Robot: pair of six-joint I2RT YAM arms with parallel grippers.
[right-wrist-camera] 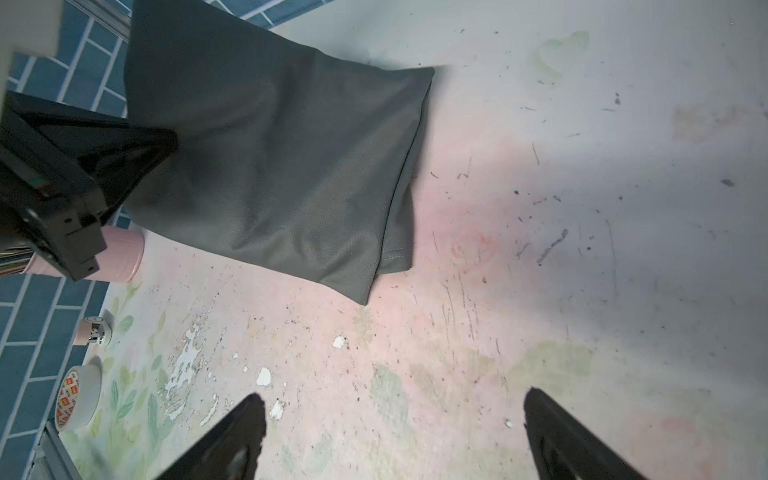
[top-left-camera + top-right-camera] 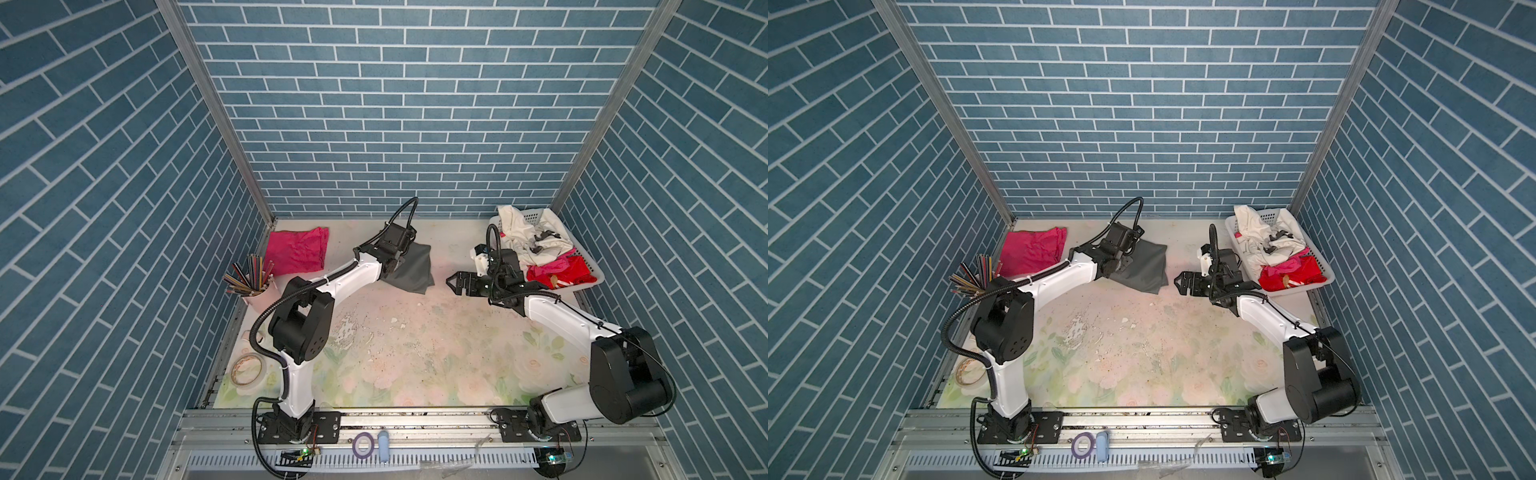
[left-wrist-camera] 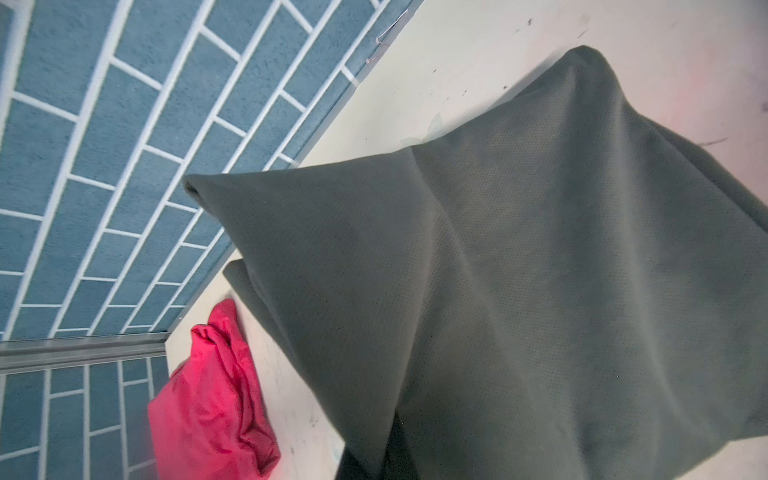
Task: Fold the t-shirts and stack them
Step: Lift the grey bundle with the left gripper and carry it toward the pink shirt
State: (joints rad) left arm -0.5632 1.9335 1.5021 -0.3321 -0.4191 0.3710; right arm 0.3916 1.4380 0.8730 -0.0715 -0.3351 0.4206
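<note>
Basket [image 2: 532,215] holds white cloth [image 2: 523,237], red cloth [image 2: 571,270]. Cup [image 2: 259,297] holds pencils [image 2: 249,272]. Right hand [image 2: 452,283] just beside basket, spread, empty. Left hand [image 1: 164,143] farther from basket, pinching grey t-shirt [image 2: 411,270] edge.

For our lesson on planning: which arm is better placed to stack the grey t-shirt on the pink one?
Probably left: the left gripper pinches the grey t-shirt, nearer the pink t-shirt; the right gripper is open, empty.
</note>
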